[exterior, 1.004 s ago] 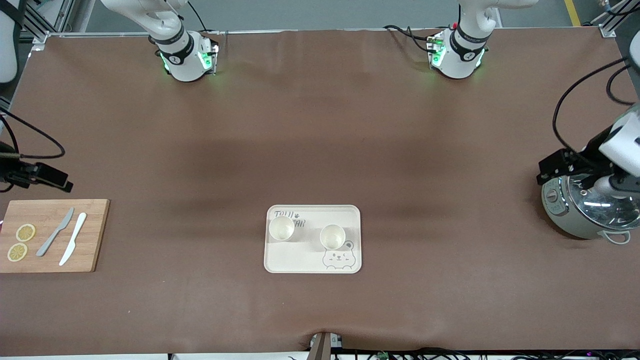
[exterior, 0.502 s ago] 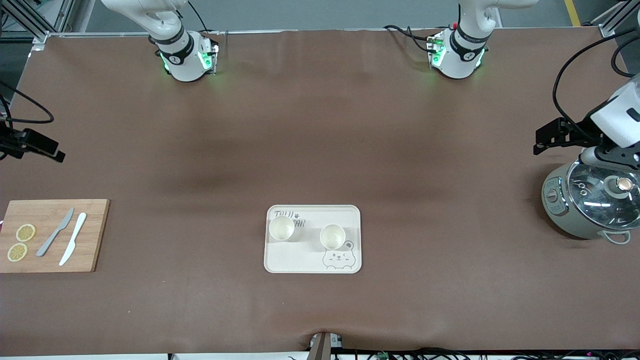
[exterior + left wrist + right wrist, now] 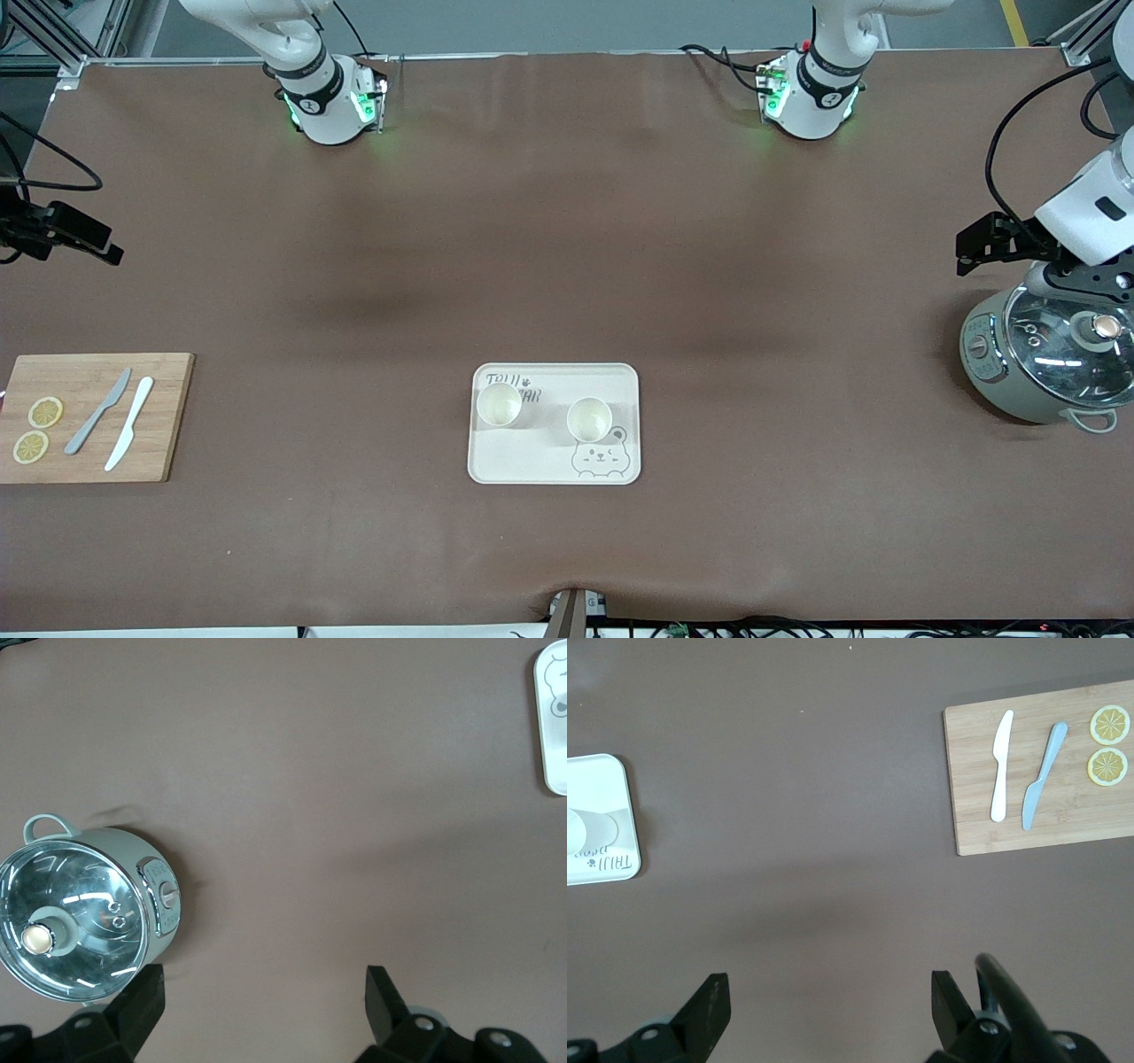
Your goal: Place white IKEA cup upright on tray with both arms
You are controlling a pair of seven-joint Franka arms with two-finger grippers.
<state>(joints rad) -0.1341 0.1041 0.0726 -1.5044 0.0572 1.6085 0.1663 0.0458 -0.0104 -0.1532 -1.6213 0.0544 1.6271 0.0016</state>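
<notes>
Front view first: we are looking at the cream-white tray [image 3: 554, 424] lying at about six o'clock of table centre, on the brown table cover [image 3: 567, 266]. Two white cups are standing upright on it, mouths up. One cup [image 3: 499, 404] is sitting over the grey "TAIJI BEAR" lettering, toward the right arm's end; the other cup [image 3: 589, 419] is sitting just above the bear-face drawing [image 3: 599, 458], at roughly four o'clock of the first. The cups are standing apart, neither touching the rim.

We are noting the left gripper [image 3: 974, 248] hanging in the air at the left arm's end of the table, at about three o'clock of the tray and well apart from it, high above the table and well clear of a grey-green electric cooker with a glass lid [image 3: 1050, 359]. Left wrist view: its fingers [image 3: 142, 1001] are standing wide apart with nothing between them, only bare table cover showing in the gap; the cooker [image 3: 84, 917] and a corner of the tray [image 3: 551, 718] are showing too.

The right gripper [image 3: 80, 244] is hovering at the right arm's end, at about nine o'clock of the tray, above the table cover near a bamboo cutting board [image 3: 93, 416]. On the board we are seeing a grey knife [image 3: 97, 411], a white knife [image 3: 129, 423] and two lemon slices [image 3: 38, 429]. Right wrist view: its fingers [image 3: 713, 1005] are likewise spread wide and empty.
</notes>
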